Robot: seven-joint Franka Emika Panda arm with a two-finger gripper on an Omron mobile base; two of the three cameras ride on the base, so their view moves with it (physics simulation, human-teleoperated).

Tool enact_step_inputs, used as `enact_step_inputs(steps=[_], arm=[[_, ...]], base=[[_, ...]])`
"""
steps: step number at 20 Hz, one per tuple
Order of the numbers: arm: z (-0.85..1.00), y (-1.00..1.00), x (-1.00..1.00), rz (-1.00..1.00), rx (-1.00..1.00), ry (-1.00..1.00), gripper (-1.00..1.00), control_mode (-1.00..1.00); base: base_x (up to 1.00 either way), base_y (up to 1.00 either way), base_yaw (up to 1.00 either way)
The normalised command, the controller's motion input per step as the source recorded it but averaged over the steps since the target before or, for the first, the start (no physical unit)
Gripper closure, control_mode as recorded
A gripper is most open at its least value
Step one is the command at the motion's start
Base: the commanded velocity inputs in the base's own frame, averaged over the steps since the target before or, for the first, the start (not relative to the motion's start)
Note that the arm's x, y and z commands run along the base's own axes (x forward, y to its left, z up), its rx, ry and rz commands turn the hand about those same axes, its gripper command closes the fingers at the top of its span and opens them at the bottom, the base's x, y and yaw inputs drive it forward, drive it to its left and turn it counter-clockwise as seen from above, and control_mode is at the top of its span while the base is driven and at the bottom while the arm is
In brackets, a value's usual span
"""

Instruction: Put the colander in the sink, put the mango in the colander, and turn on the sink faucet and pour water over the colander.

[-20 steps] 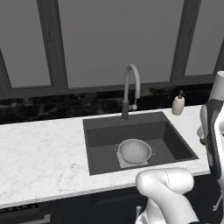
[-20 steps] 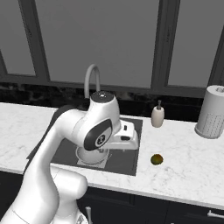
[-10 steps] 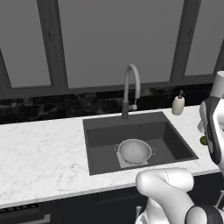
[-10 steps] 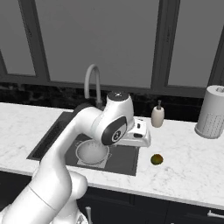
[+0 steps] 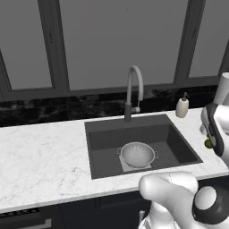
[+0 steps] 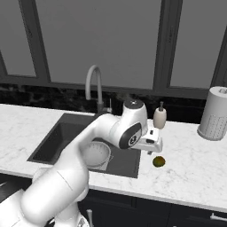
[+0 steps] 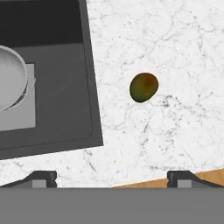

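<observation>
The white-grey colander (image 5: 137, 154) stands upright on the pale drain plate at the bottom of the dark sink (image 5: 103, 143); it also appears as colander (image 6: 95, 154) and colander (image 7: 9, 83). The small yellow-green mango (image 6: 159, 161) lies on the marble counter just right of the sink (image 6: 57, 133). My gripper (image 6: 152, 152) hangs open a little above the counter beside the mango, holding nothing. In the hand view the mango (image 7: 144, 87) lies ahead of the gripper (image 7: 113, 178), slightly right of centre. The sink faucet (image 5: 134, 89) arches over the basin; no water runs.
A white soap dispenser (image 6: 159, 117) stands behind the sink's right corner. A paper towel roll (image 6: 215, 114) stands at the far right of the counter. The marble counter (image 5: 40, 156) stretches left of the sink. Dark windows back the wall.
My arm has swung right, from over the sink to above the counter near the mango. The gripper stayed open. Colander and mango have not moved.
</observation>
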Motion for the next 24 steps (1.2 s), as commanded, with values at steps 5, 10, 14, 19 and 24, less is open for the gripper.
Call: enact_step_inputs(steps=[5,10,14,19,24], arm=[[-0.42,-0.33,0.44,-0.09,0.03,0.0,-1.0,-1.0],[-0.23,-0.2,0.4,-0.08,0.0,0.01,-1.0,-1.0],[-0.27,-0.28,0.3,-0.04,0.0,0.0,-1.0,-1.0],[-0.33,-0.32,0.16,-0.02,0.0,0.0,-1.0,-1.0],[-0.36,-0.27,0.14,-0.02,0.0,0.0,-1.0,-1.0]], base=[[0.0,0.0,0.0],[0.0,0.0,0.0],[0.0,0.0,0.0],[0.0,0.0,0.0],[0.0,0.0,0.0]])
